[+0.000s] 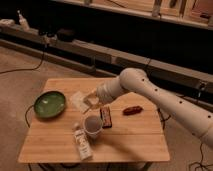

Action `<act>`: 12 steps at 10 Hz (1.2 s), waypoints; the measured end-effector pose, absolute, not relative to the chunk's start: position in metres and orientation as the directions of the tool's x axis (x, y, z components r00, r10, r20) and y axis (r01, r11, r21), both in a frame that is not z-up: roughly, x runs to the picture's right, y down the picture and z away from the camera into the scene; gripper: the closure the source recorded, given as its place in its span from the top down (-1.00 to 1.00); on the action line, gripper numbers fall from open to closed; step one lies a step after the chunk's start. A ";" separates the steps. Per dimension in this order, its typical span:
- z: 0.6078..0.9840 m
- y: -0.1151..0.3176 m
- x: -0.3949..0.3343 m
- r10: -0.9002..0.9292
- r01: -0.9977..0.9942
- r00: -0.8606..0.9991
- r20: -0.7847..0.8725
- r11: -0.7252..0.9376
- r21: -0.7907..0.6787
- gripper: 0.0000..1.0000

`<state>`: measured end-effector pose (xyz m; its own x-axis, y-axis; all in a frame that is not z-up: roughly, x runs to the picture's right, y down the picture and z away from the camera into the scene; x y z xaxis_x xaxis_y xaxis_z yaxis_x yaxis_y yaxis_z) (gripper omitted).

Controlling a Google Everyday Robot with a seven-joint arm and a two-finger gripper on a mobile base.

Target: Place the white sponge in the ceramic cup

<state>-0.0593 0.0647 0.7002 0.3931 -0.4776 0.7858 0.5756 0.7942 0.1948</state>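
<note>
The white sponge (pixel 79 99) is a thin pale pad at the tip of my gripper (pixel 90 103), over the table between the green plate and the cup. My gripper is shut on the sponge's right edge, and the sponge looks tilted and held well above the wood. The ceramic cup (pixel 93 125) stands upright with its mouth open, just in front of and below the gripper. My white arm (pixel 150 92) reaches in from the right.
A green plate (pixel 50 104) sits at the table's left. A white printed carton (pixel 81 143) lies near the front edge, left of the cup. A dark flat packet (pixel 106 117) and a red-brown item (pixel 133 110) lie right of the cup. The wooden table (pixel 135 142) ends close by.
</note>
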 end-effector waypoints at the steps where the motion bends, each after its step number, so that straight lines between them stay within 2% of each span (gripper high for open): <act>1: 0.696 0.067 -0.052 -0.446 0.570 0.429 0.786 0.808 0.148 -1.00; 6: 0.667 0.082 -0.039 -0.333 0.514 0.498 0.801 0.857 0.036 -1.00; 12: 0.650 0.147 -0.012 -0.240 0.524 0.559 0.794 0.844 -0.114 -1.00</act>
<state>-0.0124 0.1470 0.6501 0.5591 -0.2398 0.7936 0.5235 0.8444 -0.1136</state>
